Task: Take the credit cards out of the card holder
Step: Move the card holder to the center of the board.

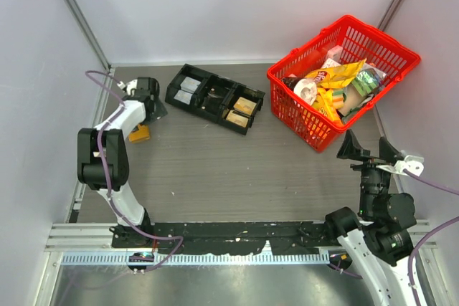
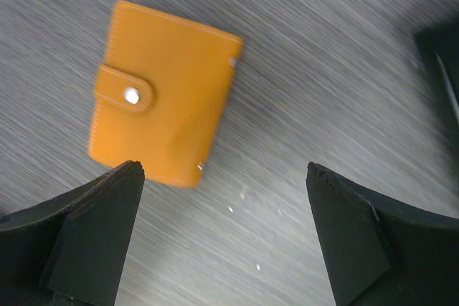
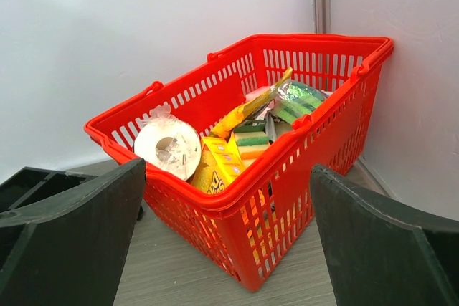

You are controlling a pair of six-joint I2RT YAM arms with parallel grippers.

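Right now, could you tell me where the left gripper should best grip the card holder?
Probably across its two long edges, from above: the card holder lies flat and closed, and the open left gripper spans wider than it. Stay clear of the snap tab.

The top view looks steeply down from above and behind the arm bases, taking in the whole table (image 1: 215, 170), with the red basket (image 1: 305, 121) at the far right. The right wrist camera faces that red basket (image 3: 287, 227) almost level, from close on its near side. Well left of the red basket, the left wrist camera looks down at close range on the card holder (image 2: 165, 94), which shows small in the top view.
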